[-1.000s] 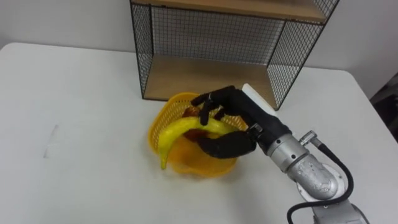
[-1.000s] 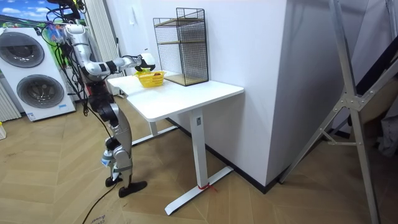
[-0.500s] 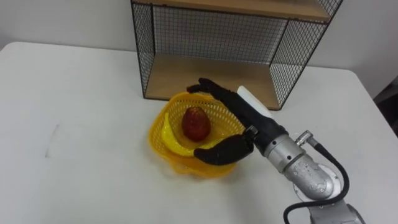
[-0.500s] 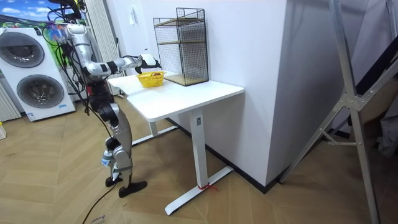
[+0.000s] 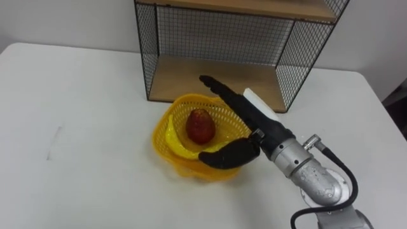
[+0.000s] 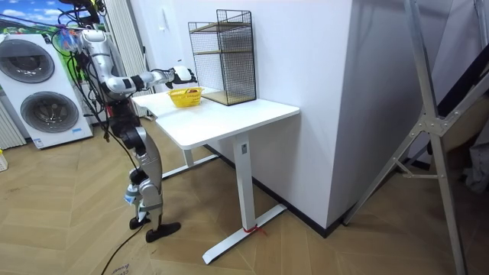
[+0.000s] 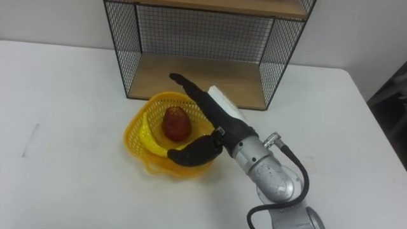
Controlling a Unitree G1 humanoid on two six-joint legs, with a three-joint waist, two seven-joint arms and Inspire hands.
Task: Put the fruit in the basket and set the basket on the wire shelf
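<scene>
While the right hand (image 5: 253, 119) spans the basket (image 5: 163, 136) — wide open — the red fruit (image 5: 200, 125) points toward the shelf (image 5: 210, 77).

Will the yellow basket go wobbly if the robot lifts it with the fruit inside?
Probably a bit bendy: the basket has a wavy edge and a thin, plastic-looking wall. It likely feels light, with the red fruit adding most of the weight. That fruit is rounded, so it might roll inside if the right robot hand tilts the basket.
</scene>
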